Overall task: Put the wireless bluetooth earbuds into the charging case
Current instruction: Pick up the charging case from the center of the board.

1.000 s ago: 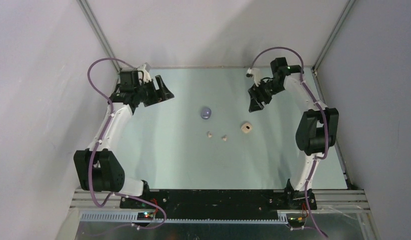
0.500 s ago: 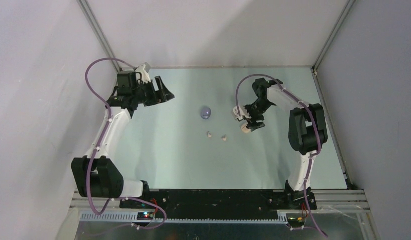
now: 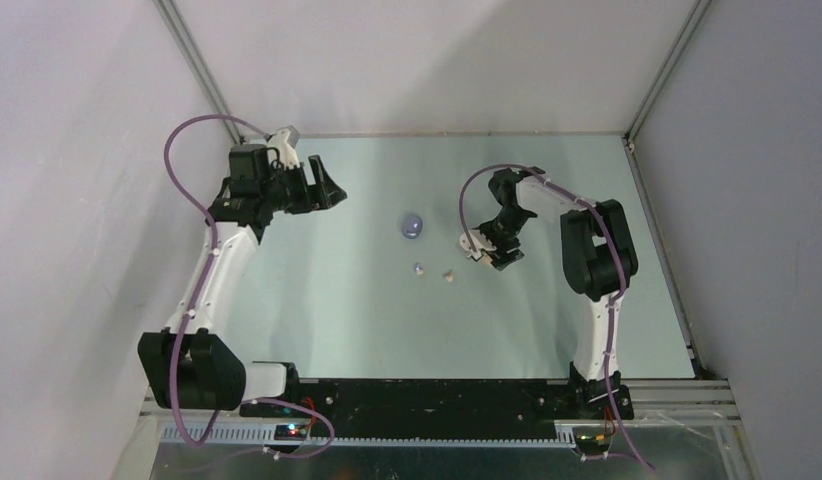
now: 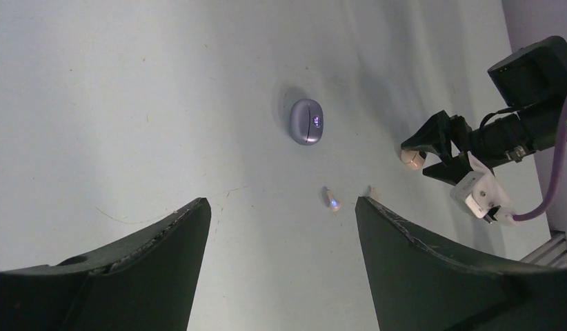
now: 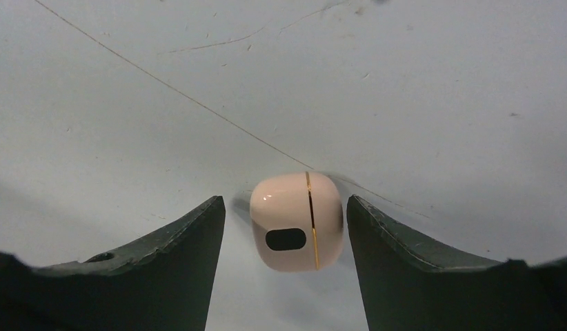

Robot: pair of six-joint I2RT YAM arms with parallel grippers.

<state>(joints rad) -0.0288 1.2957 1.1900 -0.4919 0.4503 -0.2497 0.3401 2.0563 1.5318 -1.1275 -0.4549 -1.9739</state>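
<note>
A cream-beige charging case (image 5: 296, 221) with a gold seam lies closed on the table, between the open fingers of my right gripper (image 5: 284, 201). Neither finger grips it; the right finger is very close. In the top view my right gripper (image 3: 494, 258) is low over the table and covers that case. A closed purple case (image 3: 413, 226) lies at the centre. Two tiny cream-beige earbuds (image 3: 419, 268) (image 3: 449, 274) lie just in front of it. My left gripper (image 3: 331, 189) is open and empty at the far left, raised. In the left wrist view the purple case (image 4: 307, 122) and both earbuds (image 4: 331, 200) show.
The pale green table (image 3: 337, 310) is walled by grey panels on three sides. The black base rail (image 3: 427, 395) runs along the near edge. A purple cable (image 3: 465, 200) loops beside the right wrist.
My right arm swung from the back right down to the cream case and now straddles it with open fingers. My left arm shifted only slightly.
</note>
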